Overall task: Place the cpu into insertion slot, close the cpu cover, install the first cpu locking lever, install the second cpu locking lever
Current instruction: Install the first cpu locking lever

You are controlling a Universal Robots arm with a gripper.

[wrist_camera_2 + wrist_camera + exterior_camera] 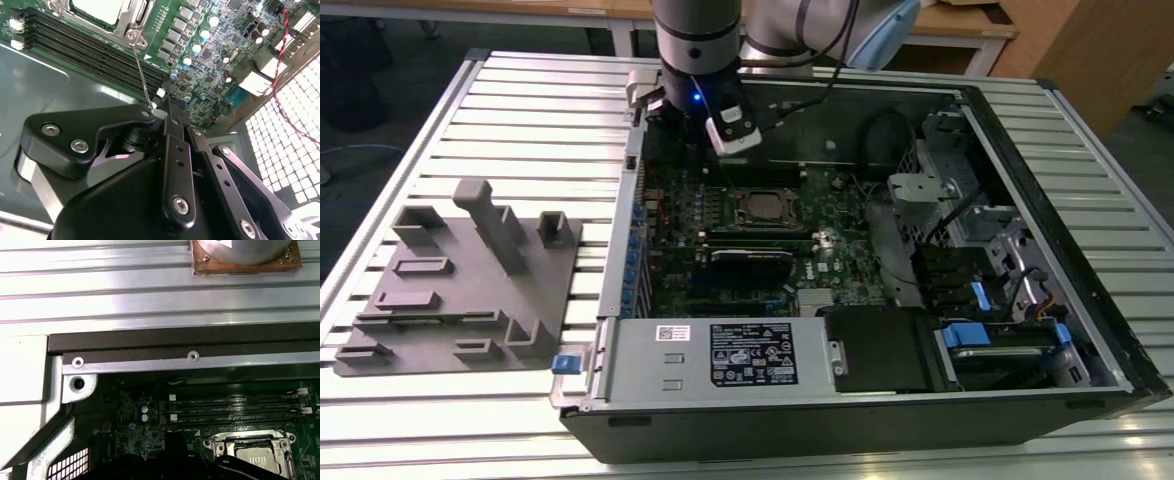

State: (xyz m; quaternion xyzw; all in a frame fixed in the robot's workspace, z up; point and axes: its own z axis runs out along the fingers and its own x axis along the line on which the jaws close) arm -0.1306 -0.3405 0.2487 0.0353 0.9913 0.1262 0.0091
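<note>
The cpu is a small flat square with a dull silver-grey metal top. It is seated in the insertion slot on the green circuit board, inside the open computer case that lies on the slatted metal counter. The cpu cover, a thin bright frame with a window cut out, lies down around the chip, so the metal top shows through the window. In the exterior view the end effector hangs from the arm over the far part of the board. The socket lies near it but apart, lower in that view, with memory slots between them. The end effector, with its black linkage, is clenched. In the second wrist view a thin wire locking lever runs from a pivot at the socket's corner straight toward the end effector. It crosses the long black memory slots, and its free tip ends right at the black linkage; whether they touch is unclear. The chip lies flat with its metal face up toward the open side of the case. Being square it has no long axis, and its edges run parallel to the memory slots just beside it.
</note>
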